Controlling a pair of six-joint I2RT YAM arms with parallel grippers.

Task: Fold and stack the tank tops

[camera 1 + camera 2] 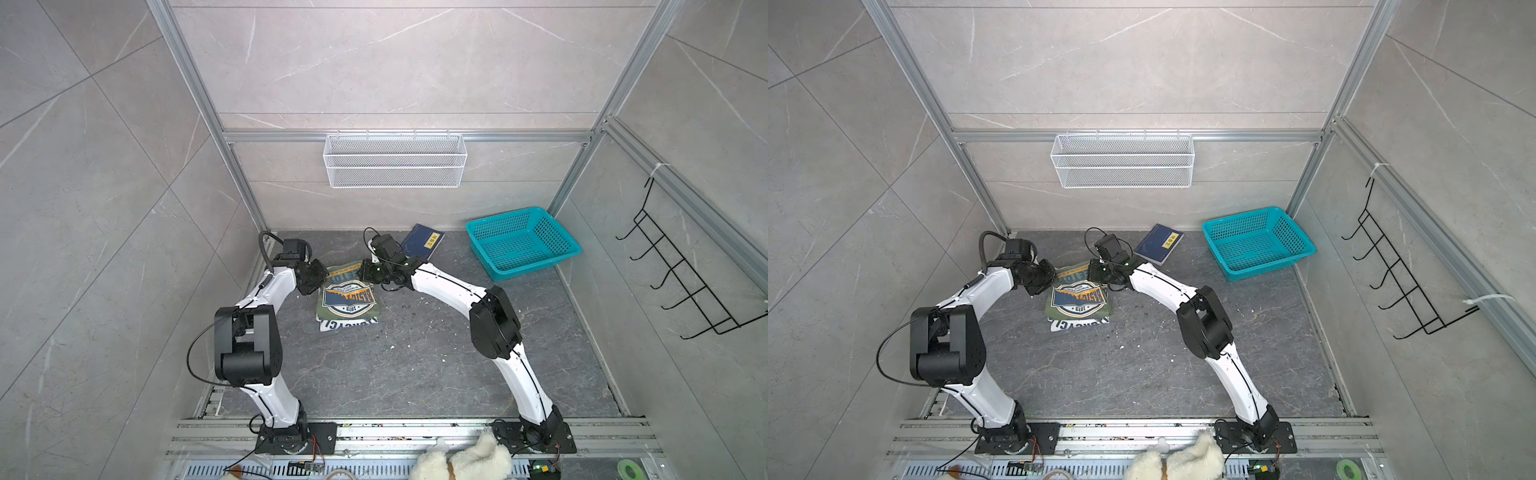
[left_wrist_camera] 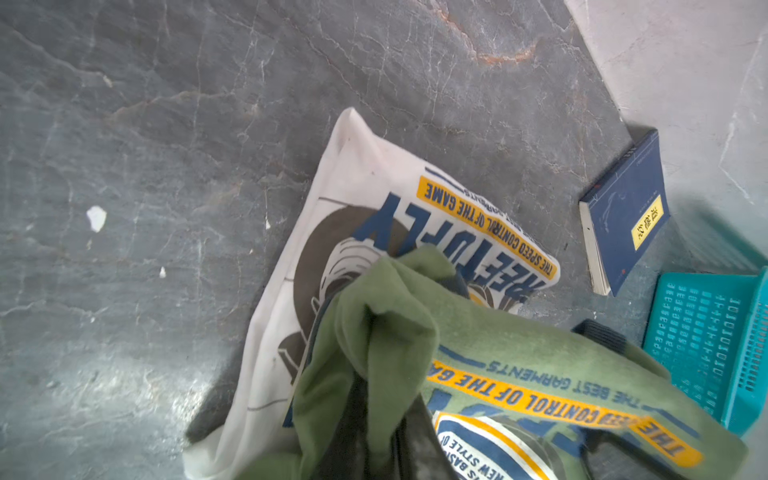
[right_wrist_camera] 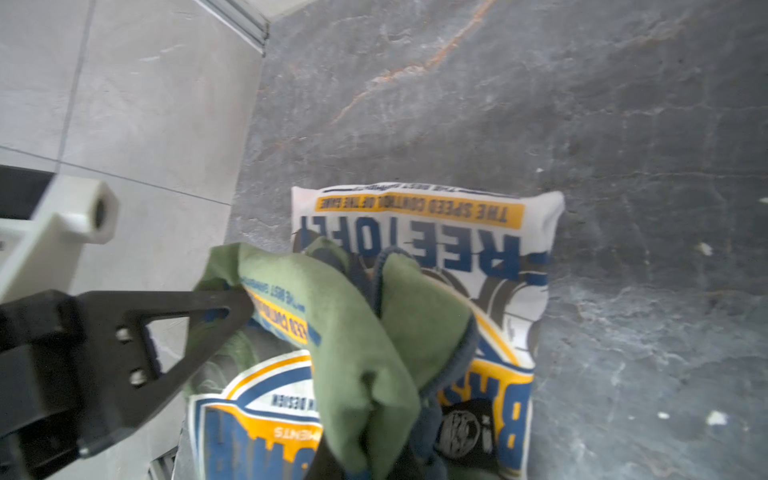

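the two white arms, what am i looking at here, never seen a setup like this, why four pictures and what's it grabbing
They are two robot arms bolted to the near edge of a dark stone table, each ending in a two-fingered gripper. Two pictures come from two cameras overhead and are nearly the same. The other two come from small cameras on the arms' wrists, so they show close-ups. On the table lie a folded white tank top with an olive green tank top on it, a navy book and a teal basket. The left gripper and the right gripper each pinch a bunch of the green top's far edge.
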